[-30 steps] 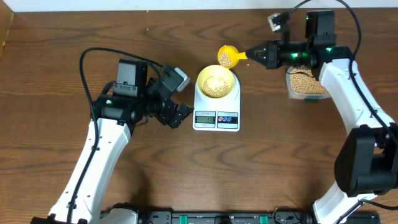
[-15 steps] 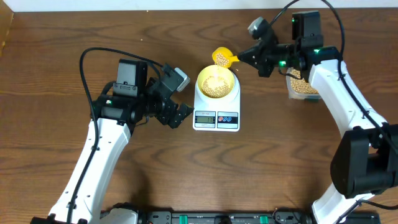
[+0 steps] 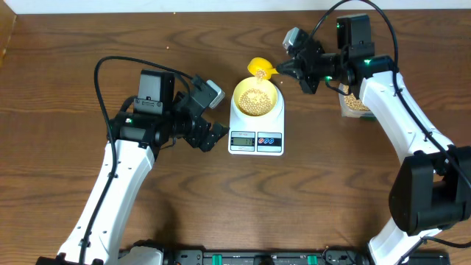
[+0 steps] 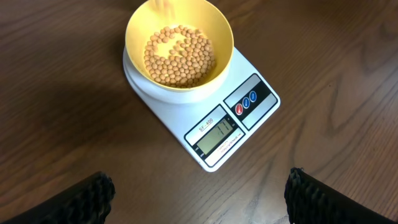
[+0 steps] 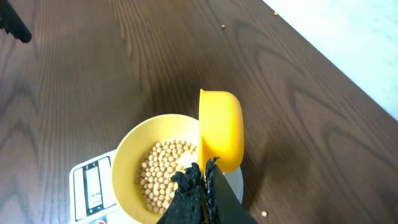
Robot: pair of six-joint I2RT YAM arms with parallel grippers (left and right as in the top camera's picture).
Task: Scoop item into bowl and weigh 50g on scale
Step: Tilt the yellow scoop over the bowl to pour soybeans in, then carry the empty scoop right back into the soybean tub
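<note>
Pale-yellow bowl (image 3: 256, 97) of tan beans (image 4: 179, 55) atop the white scale (image 3: 256, 140), right gripper (image 3: 285, 71) clamping a yellow scoop (image 3: 260, 68) tipped over the bowl's far rim, left gripper (image 3: 215, 137) spread wide, empty, left of the scale, clear container (image 3: 355, 104) to its right, half-hidden behind the right arm (image 3: 397, 110)

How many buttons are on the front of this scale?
3. A red button and two blue buttons sit side by side on the front panel of the scale, next to the display. The panel is fully in view, so none appear hidden.
</note>
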